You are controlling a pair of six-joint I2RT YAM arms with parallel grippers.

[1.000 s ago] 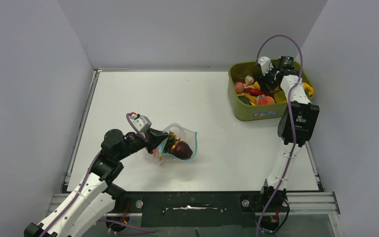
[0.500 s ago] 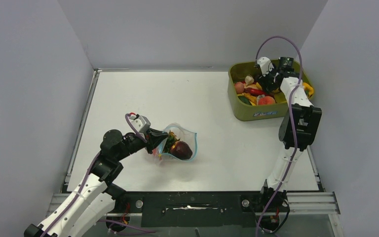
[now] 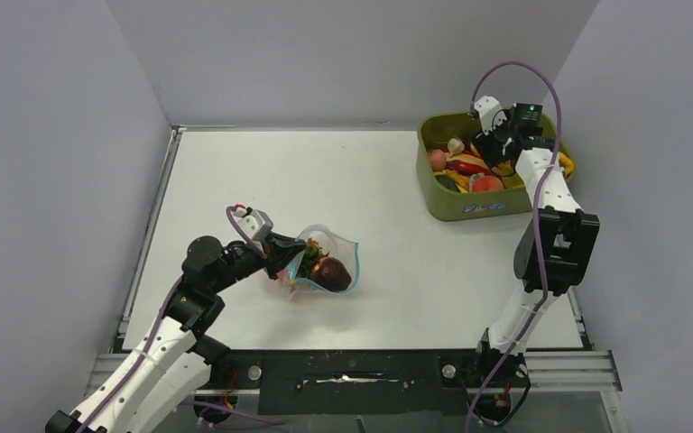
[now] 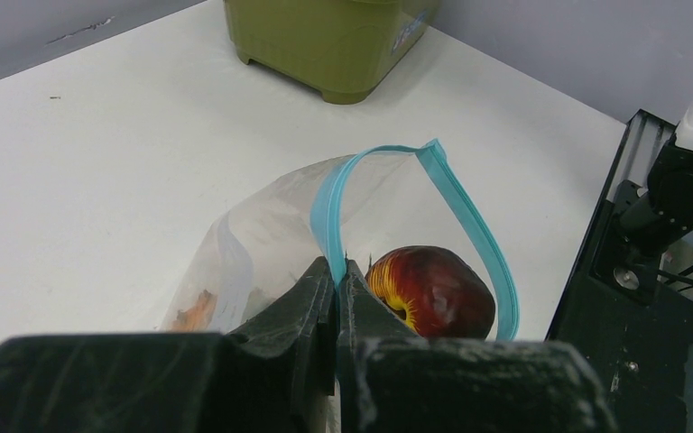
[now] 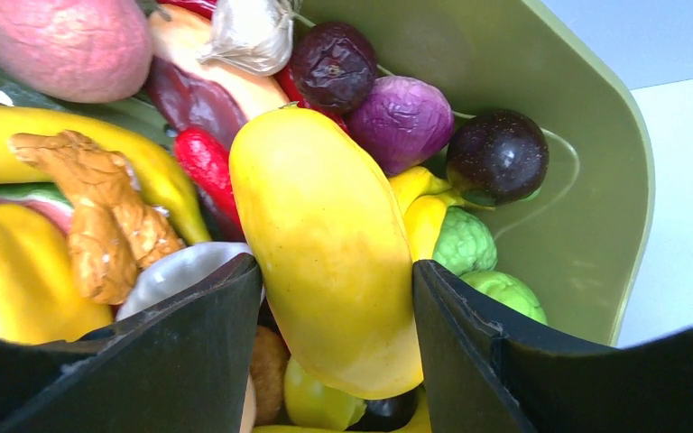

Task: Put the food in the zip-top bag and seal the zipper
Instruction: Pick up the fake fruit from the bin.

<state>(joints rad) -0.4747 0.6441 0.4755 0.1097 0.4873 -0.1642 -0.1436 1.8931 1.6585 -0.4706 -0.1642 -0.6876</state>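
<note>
Nearest, we list the left gripper point(image 4: 336, 271), clamped flat on the teal zipper point(image 4: 469, 225) of the zip-top bag point(image 4: 262, 234). The bag lies open-mouthed on the bench point(image 4: 99, 153), front left of centre, with a dark maroon piece point(image 4: 438, 289) inside. Farthest, we list the right gripper point(image 5: 332, 266), down in the olive tub point(image 5: 586, 135) at back right, its fingers against both flanks of a yellow piece point(image 5: 325, 207), seemingly gripping it.

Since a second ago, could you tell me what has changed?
The right arm swung its elbow outward and the right gripper shifted slightly back over the olive-green tub, astride a yellow fruit. The left gripper stays pinched on the zipper of the unmoved zip-top bag.
</note>
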